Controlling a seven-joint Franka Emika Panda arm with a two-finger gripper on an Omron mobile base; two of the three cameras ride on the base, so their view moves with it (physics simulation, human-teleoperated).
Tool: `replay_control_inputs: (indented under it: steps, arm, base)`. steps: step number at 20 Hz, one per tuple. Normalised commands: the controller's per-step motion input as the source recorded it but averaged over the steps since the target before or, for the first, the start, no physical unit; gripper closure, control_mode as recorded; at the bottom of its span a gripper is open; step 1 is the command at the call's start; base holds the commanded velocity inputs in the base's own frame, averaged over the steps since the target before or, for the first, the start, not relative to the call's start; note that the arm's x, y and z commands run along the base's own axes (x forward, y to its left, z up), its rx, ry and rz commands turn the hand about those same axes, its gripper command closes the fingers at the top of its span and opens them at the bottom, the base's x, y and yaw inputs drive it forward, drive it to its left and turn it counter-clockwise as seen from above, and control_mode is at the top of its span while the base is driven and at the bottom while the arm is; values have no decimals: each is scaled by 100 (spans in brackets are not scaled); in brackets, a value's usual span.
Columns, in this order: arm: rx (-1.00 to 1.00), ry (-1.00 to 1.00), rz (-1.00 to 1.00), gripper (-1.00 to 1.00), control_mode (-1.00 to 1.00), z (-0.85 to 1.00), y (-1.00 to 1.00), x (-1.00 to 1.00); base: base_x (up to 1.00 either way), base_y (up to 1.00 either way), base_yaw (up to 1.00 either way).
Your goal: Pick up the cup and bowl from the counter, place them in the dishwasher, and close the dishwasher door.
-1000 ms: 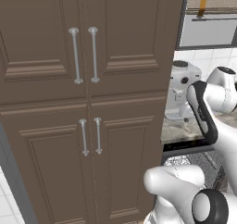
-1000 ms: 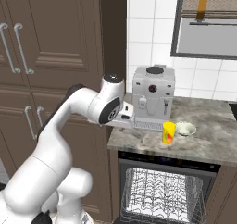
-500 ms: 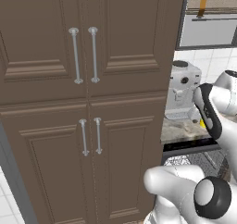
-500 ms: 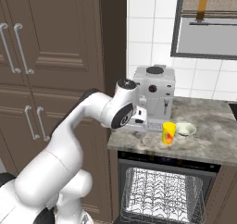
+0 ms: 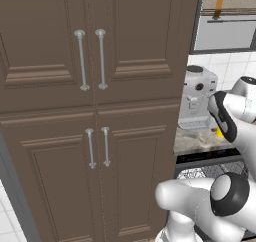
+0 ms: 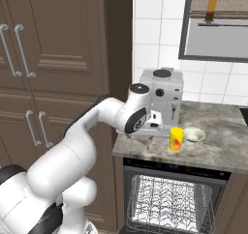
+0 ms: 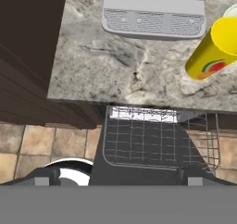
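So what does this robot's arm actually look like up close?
The arm is made of smooth, glossy white rounded shells, thick like bent tubes, joined by dark black rings and round caps at each joint. A small grey patch marks one cap. No loose cables show. The hand end is a boxy white block with dark trim.

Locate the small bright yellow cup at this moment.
In the right base view, the small bright yellow cup stands on the mottled stone counter, beside the pale cream bowl, right of the silver-grey coffee machine.
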Motion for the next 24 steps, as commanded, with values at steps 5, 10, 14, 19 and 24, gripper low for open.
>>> replay_control_inputs:
  steps: [5, 10, 14, 19, 24]
  arm:
    - [-1, 0, 3, -100, -100, -12, -25, 30]
    - [-5, 0, 1, -100, -100, -16, -9, 29]
    - [-6, 0, 0, -100, -100, -9, -10, 33]
    - [-5, 0, 0, -100, -100, -7, -19, 29]
    - [0, 0, 0, -100, -100, -3, -29, 26]
  base:
    - [0, 0, 0]
    - [0, 0, 0]
    - [0, 0, 0]
    - [0, 0, 0]
    - [0, 0, 0]
